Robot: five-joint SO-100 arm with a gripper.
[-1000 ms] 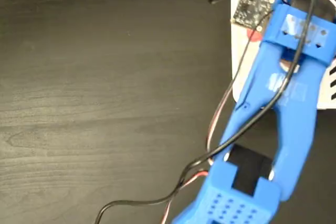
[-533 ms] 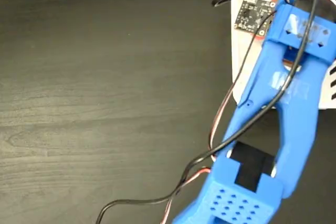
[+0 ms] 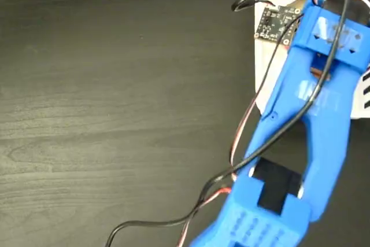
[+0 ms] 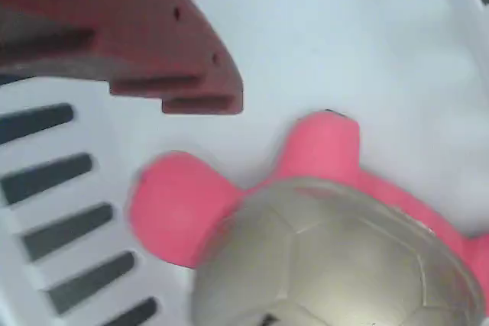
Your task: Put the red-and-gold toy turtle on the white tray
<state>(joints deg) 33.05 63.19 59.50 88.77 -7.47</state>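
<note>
Resting on one white tray [image 4: 321,28]: one turtle [image 4: 321,250], seemingly released.

Turtle [image 4: 328,242] on tray [image 4: 344,28]

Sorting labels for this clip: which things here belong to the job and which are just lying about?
Belonging to the job:
- toy turtle
- white tray
- gripper's red finger

Just there:
- dark wooden table
- arm's cables
- small circuit board
</note>
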